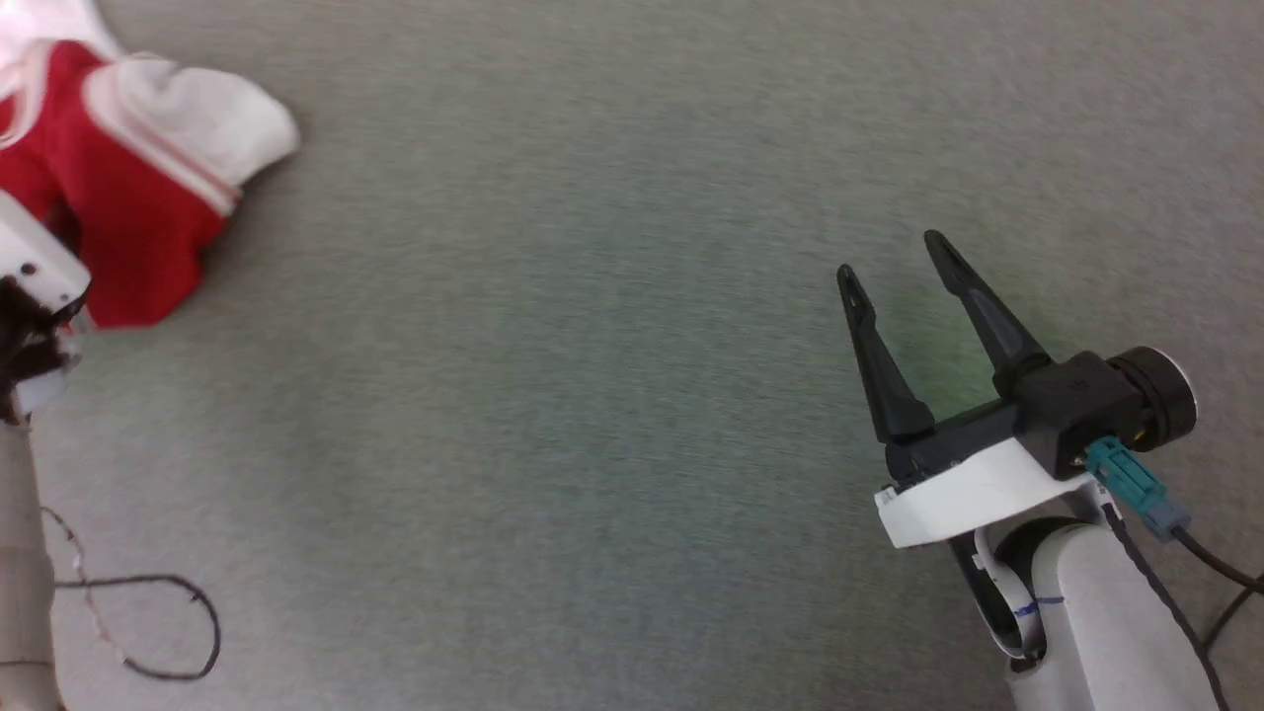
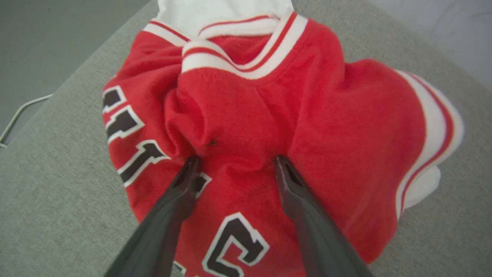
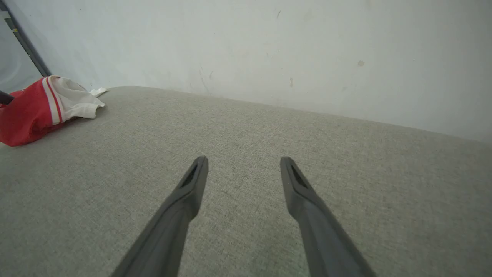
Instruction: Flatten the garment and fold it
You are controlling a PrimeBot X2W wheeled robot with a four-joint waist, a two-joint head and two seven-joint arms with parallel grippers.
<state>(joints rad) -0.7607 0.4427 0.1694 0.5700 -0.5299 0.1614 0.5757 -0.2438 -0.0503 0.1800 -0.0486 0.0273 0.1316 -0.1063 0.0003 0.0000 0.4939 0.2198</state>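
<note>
Cloth is bunched rather than spread: the garment [image 2: 269, 115], a red basketball-jersey T-shirt with white short sleeves, is heaped directly ahead of the left tool [image 2: 237, 159]. Its red-and-white striped collar [image 2: 246, 61] is seen beyond the fingertips. Black white-edged lettering [image 2: 127, 127] runs off to the tool's left and between its fingers, and a white trimmed sleeve [image 2: 430, 127] lies to its right. The left tool is released, its two dark fingers spread wide, with a raised ridge of red cloth just ahead of the tips. Nothing is clamped, and whether the tips press into the fabric cannot be told. The heap rests near a corner of a grey woven-fabric tabletop [image 1: 592, 395]. The right tool [image 1: 894, 259] is likewise released over bare tabletop, the garment being well apart from it, far to its forward left.

Flattening is judged barely begun, and no fold has been made. A first pinch on the ridge or collar is called for next, then a pull toward open tabletop. The right tool would have to be brought across to share the spreading.

The hem is hidden under the folds, the lettering is broken by creases, and the number cannot be read. In the head view the garment is cut off at the frame's edge.
</note>
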